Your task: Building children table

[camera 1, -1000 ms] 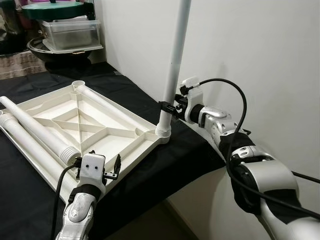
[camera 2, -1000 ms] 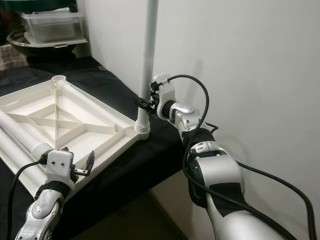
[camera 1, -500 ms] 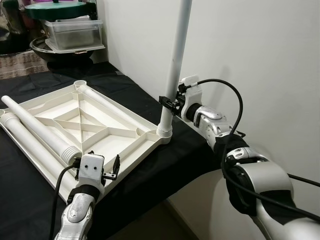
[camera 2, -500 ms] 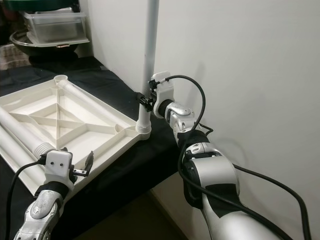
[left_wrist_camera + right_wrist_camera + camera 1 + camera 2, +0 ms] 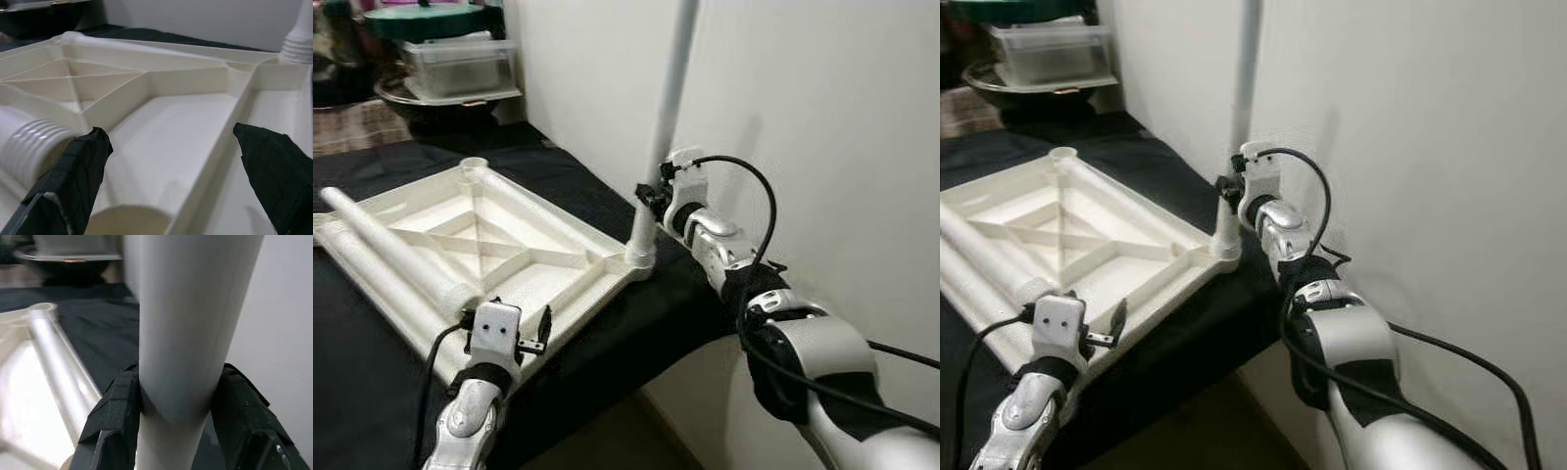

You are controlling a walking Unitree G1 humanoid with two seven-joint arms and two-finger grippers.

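Left eye view: upturned white tabletop (image 5: pixel 499 235) lying on black cloth (image 5: pixel 607 343), upright leg (image 5: pixel 661 137) socketed in its near corner by the wall. Right gripper (image 5: pixel 651 199) clamped low on that leg. Left gripper (image 5: pixel 509 338) hovering at the front edge.

Left wrist view: fingers (image 5: pixel 73 171) spread wide, grasping nothing, ribbed tabletop between them.

Right wrist view: pads (image 5: pixel 115 406) pressed against both sides of the leg.

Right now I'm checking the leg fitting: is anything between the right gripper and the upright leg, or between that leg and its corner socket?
Nothing visible. The right gripper is shut on the upright leg, its pads pressing both sides. The leg's ribbed foot already sits in the corner socket of the upturned tabletop.
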